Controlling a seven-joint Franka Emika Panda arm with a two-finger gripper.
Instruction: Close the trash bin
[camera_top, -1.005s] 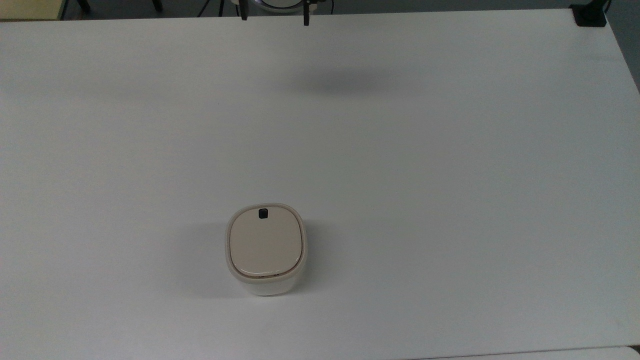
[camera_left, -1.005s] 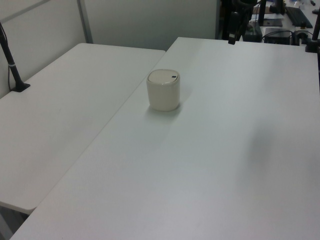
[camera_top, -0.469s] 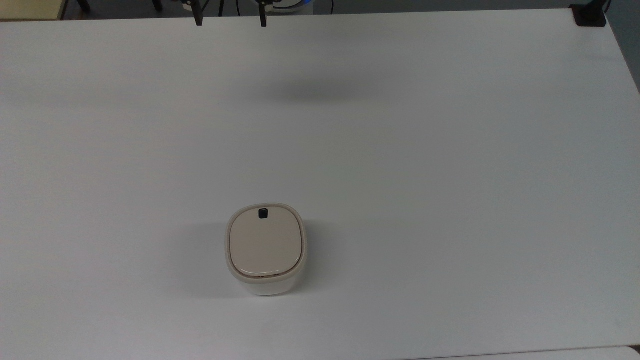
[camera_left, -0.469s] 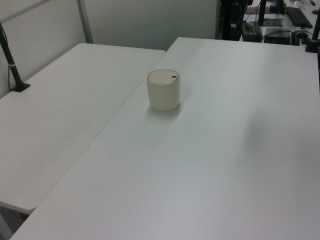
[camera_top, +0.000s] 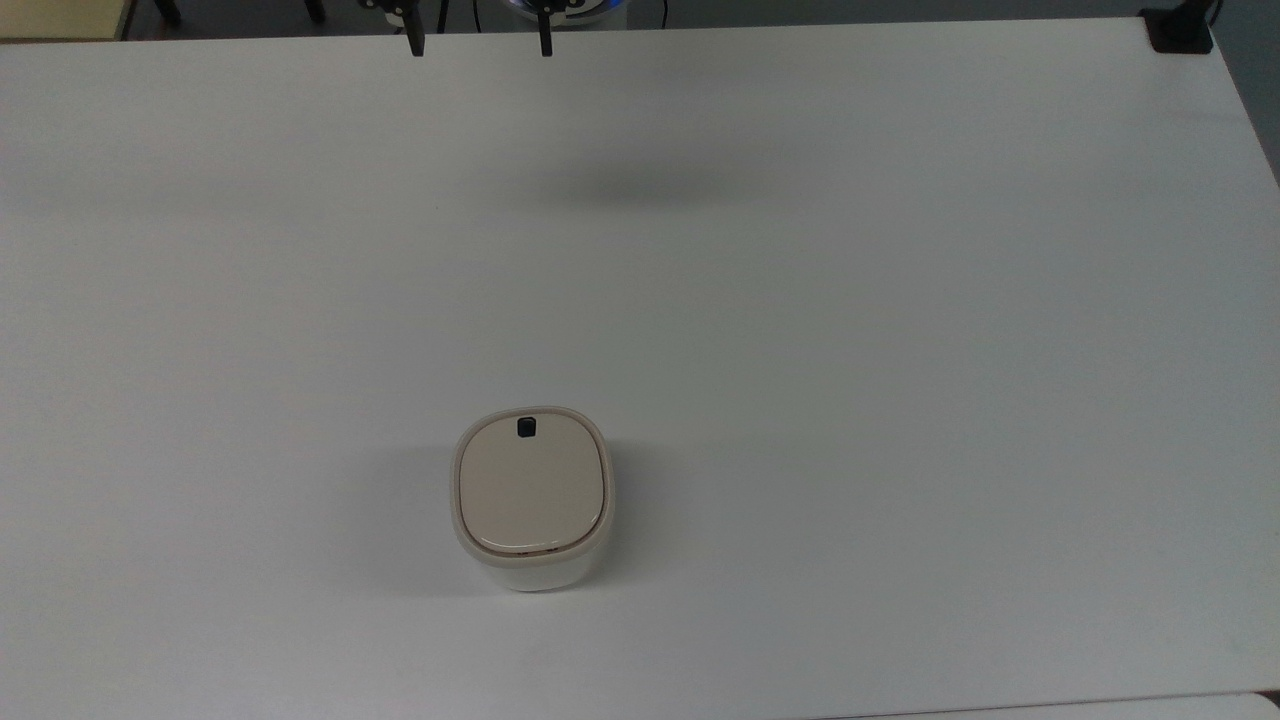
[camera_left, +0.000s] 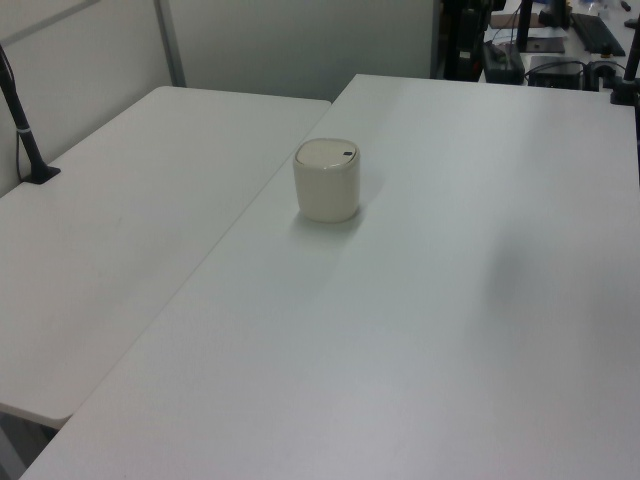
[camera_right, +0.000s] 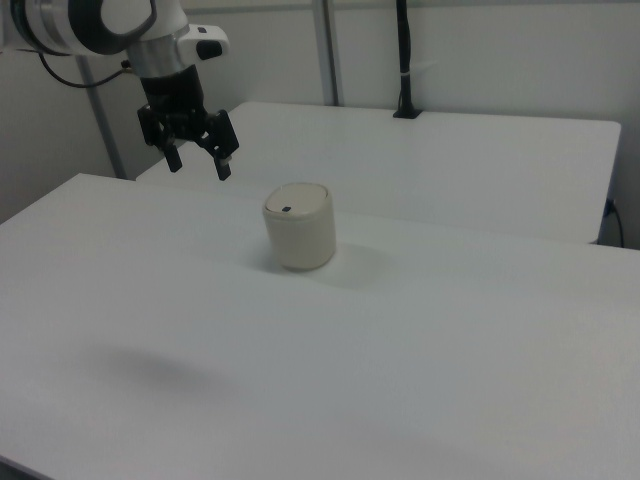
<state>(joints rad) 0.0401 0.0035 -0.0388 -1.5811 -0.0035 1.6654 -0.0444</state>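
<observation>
The trash bin (camera_top: 531, 495) is a small cream-white tub standing on the white table (camera_top: 900, 350), below the middle of the top view. Its beige lid (camera_top: 532, 490) lies flat on the rim, with the black button (camera_top: 525, 427) on the side facing the arm. The same trash bin (camera_left: 326, 180) (camera_right: 298, 226) stands upright in both side views. My gripper (camera_top: 480, 47) hangs high over the table's far edge, open and holding nothing. In the right view, the gripper (camera_right: 199, 165) is above and to the left of the bin, well apart from it.
A second white table (camera_left: 130, 230) adjoins the first on the bin's side. A black post (camera_right: 403, 60) is clamped at that table's far edge. A black clamp (camera_top: 1180, 30) sits at the top view's upper right corner.
The gripper moved towards the top view's left along the far edge, then came slightly back to the right. It stayed open. The bin and its lid have not moved.
</observation>
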